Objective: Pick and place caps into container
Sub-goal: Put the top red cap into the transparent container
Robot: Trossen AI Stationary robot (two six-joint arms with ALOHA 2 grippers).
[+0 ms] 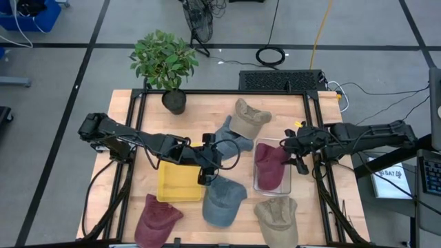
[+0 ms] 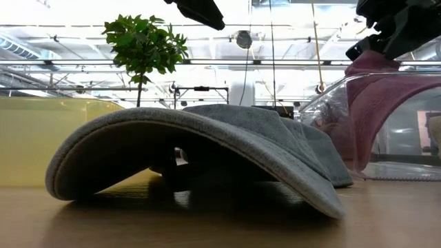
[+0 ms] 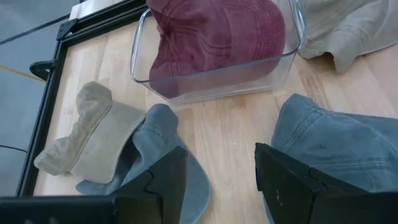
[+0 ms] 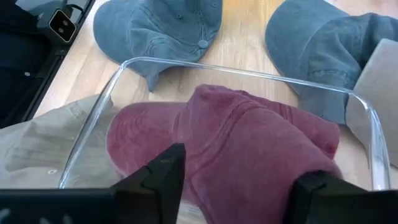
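My right gripper (image 4: 233, 186) is opening over the clear, round-cornered container (image 4: 93, 118); the soft, stitched maroon cap (image 4: 249, 143) still hangs from my fingers, reaching above the rim. My left gripper (image 3: 217, 180), jaws parted and empty, hovers between two faded blue-grey caps (image 3: 336, 143).

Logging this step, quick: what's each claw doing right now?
Left claw: open, holding nothing.
Right claw: opening to release the maroon fabric cap, which still hangs on a finger.
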